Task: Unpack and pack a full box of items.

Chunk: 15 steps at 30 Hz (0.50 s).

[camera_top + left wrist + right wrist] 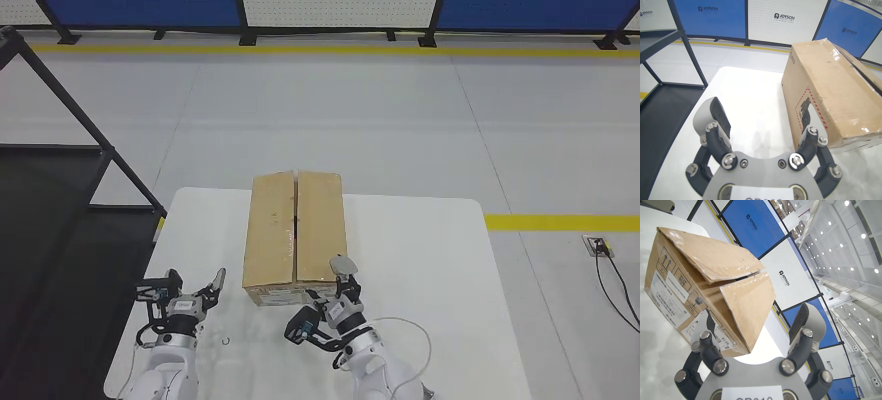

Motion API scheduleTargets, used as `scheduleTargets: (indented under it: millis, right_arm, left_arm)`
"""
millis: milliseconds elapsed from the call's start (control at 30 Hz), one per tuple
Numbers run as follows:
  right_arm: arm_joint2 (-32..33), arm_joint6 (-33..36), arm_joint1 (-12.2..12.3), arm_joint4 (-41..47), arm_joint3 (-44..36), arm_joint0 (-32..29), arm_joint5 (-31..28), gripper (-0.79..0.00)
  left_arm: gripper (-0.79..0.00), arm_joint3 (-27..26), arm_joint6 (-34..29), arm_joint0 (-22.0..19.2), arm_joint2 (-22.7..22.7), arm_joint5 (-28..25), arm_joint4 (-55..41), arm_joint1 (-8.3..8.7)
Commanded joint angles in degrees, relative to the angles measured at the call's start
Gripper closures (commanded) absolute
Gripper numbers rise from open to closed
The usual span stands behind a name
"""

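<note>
A brown cardboard box lies lengthwise in the middle of the white table, its two top flaps taped with clear film. In the right wrist view the flaps stand slightly raised and apart at the near end. My right gripper is open at the box's near right corner, and the corner of the right flap sits between its fingers. My left gripper is open above bare table, left of the box's near end, holding nothing.
A black metal shelf rack stands against the table's left side. A small hook-like piece lies on the table near the left arm. A thin white cable loops by the right arm. Bare table lies to the right of the box.
</note>
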Motion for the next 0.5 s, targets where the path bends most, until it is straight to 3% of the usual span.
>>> scheduleTargets:
  millis: [0,467]
  right_arm:
    - [-0.1,-0.7,-0.4,0.7,0.2,0.1,0.9,-0.785]
    - [-0.7,-0.5,-3.5,1.3,7.3,3.7,4.9,-0.785]
  left_arm:
    - [-0.785,-0.2,0.2,0.1,-0.1,0.3,-0.2,-0.1]
    - [-0.785,-0.5,0.6,0.4,-0.6,0.0,0.2,-0.49]
